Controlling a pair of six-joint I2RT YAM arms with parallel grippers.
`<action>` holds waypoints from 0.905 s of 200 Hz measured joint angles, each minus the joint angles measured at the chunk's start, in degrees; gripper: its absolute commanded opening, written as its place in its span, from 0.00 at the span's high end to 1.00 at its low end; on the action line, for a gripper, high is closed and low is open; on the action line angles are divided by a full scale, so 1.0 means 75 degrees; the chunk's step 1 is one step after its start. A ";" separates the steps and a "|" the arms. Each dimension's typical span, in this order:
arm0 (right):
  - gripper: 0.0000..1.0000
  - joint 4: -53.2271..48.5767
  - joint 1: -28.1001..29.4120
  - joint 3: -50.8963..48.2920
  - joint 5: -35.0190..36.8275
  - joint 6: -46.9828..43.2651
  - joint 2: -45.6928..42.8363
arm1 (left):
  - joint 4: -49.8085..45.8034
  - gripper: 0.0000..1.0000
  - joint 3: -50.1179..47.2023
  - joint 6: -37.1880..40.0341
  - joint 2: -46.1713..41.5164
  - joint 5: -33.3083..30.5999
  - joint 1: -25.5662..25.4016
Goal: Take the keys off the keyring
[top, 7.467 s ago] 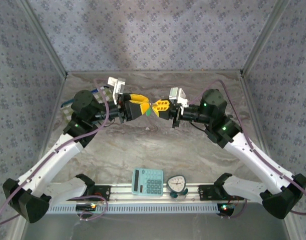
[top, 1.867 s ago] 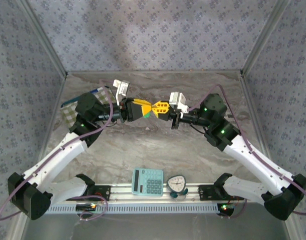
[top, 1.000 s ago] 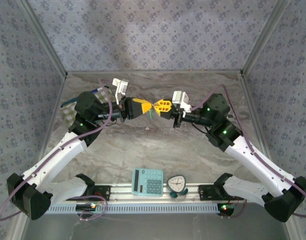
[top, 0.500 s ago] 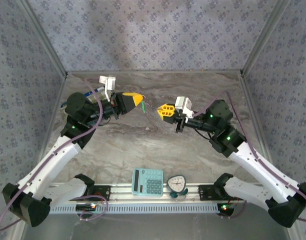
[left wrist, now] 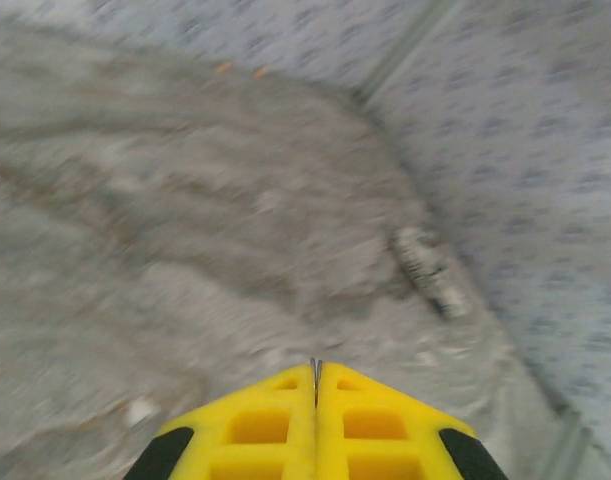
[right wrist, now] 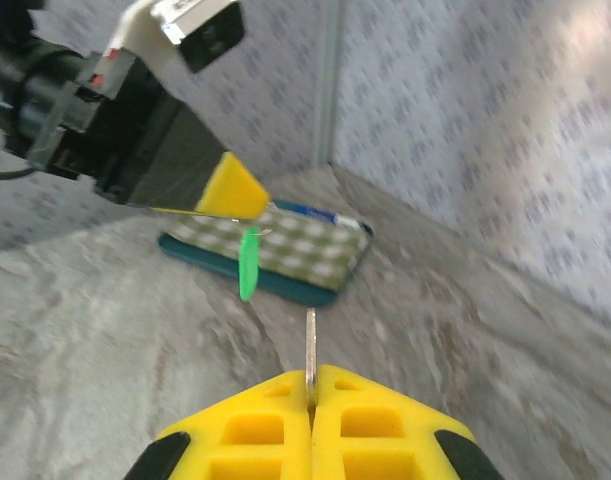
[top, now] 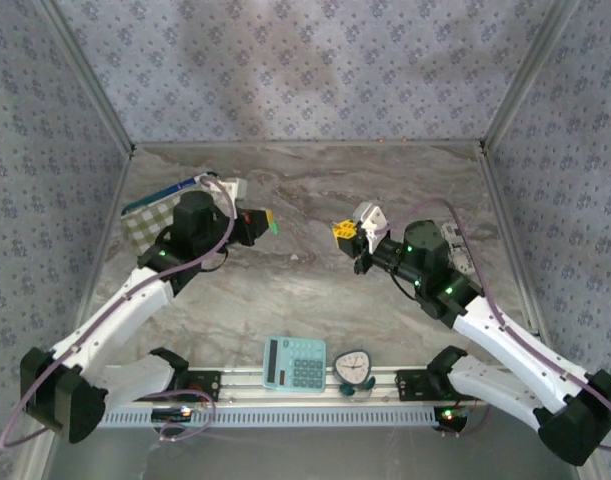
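Note:
In the top view my left gripper [top: 265, 217] hovers over the left middle of the table, with a green tag [top: 273, 227] hanging at its tip. In the right wrist view the left gripper [right wrist: 232, 196] pinches a thin wire keyring [right wrist: 257, 229], and the tag [right wrist: 248, 263] dangles from it. A thin metal edge [left wrist: 315, 366] pokes out between the shut left fingertips. My right gripper [top: 339, 232] is a hand's width to the right, apart from the left one. It is shut on a silver key [right wrist: 310, 346], held edge-on and free of the ring.
A green checked pad on a teal base [top: 155, 213] lies at the back left with a blue pen along it. A small grey object [top: 453, 246] lies at the right. A calculator [top: 294, 362] and a round timer [top: 353, 368] sit at the near edge. Patterned walls enclose the table.
The two grippers met tip to tip at the centre a second ago and have since pulled apart. The left took the ring and tag leftward, the right drew back with the key.

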 measured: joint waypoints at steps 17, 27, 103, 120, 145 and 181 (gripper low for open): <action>1.00 0.0050 -0.0230 -0.0376 0.0443 0.0315 0.0029 | -0.0096 1.00 -0.0268 0.0000 0.0396 -0.0460 0.0015; 1.00 0.0128 -0.0376 -0.0571 0.0647 0.0463 0.0067 | -0.0108 1.00 -0.0405 -0.0006 0.0612 -0.0682 0.0015; 1.00 0.0793 -0.0845 -0.1588 0.1274 0.1282 0.0396 | -0.0052 0.88 -0.0676 -0.0265 0.2833 -0.1705 0.0015; 1.00 0.0921 -0.0857 -0.1638 0.1329 0.1411 0.0469 | -0.0061 0.66 -0.0656 -0.0341 0.3118 -0.1897 0.0015; 1.00 0.1052 -0.0877 -0.1702 0.1437 0.1588 0.0702 | -0.0117 0.51 -0.0571 -0.0344 0.3127 -0.2139 0.0015; 1.00 0.1276 -0.1011 -0.1702 0.1614 0.1845 0.1591 | -0.0283 0.45 -0.0551 -0.0300 0.2375 -0.2366 0.0015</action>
